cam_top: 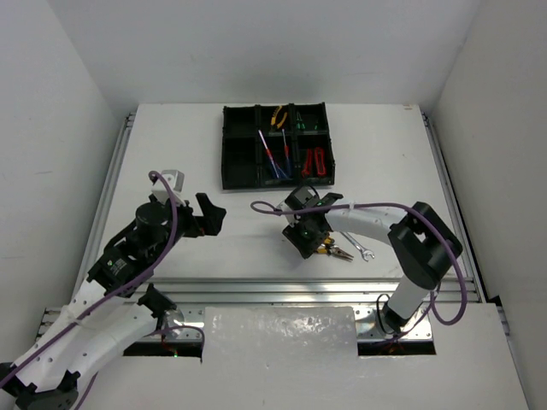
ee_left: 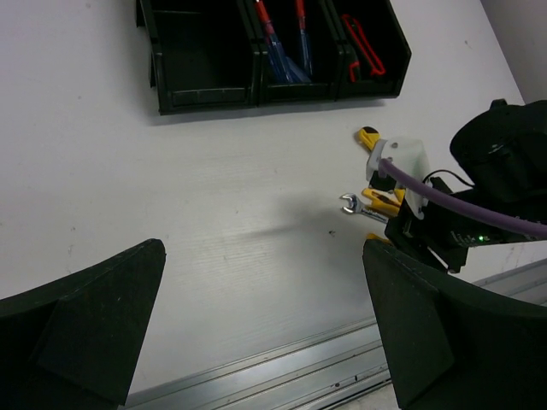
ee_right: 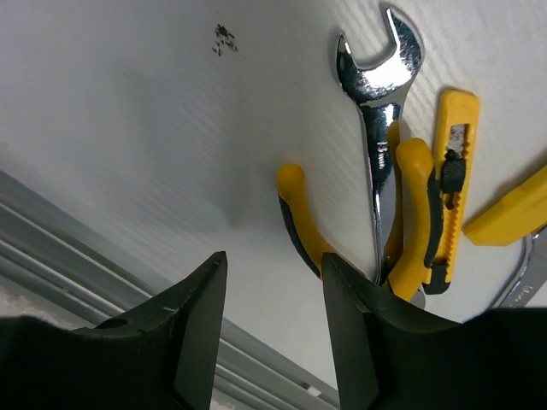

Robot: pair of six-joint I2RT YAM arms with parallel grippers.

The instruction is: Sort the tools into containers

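Observation:
The black six-compartment tray point(cam_top: 240, 161) sits at the back of the table. It holds orange-handled pliers point(cam_top: 277, 116), blue and red screwdrivers point(cam_top: 273, 154) and red-handled cutters point(cam_top: 314, 161). On the table lie yellow-handled pliers point(ee_right: 299, 213) with a silver wrench point(ee_right: 376, 128) across them and a yellow utility knife point(ee_right: 453, 171) alongside. My right gripper point(ee_right: 273, 273) hovers low just left of the pliers. Its jaws stand apart with one of the pliers' handles partly between them, and the right finger point(ee_right: 359, 333) covers the pliers' near end. My left gripper point(ee_left: 265, 282) is wide open over bare table, far left of the tools.
A further yellow handle point(ee_right: 513, 213) and a second silver wrench point(cam_top: 359, 248) lie right of the knife. An aluminium rail point(cam_top: 291, 290) runs along the near table edge, close to the right gripper. A small grey block point(cam_top: 173, 178) sits at the left, on the left arm.

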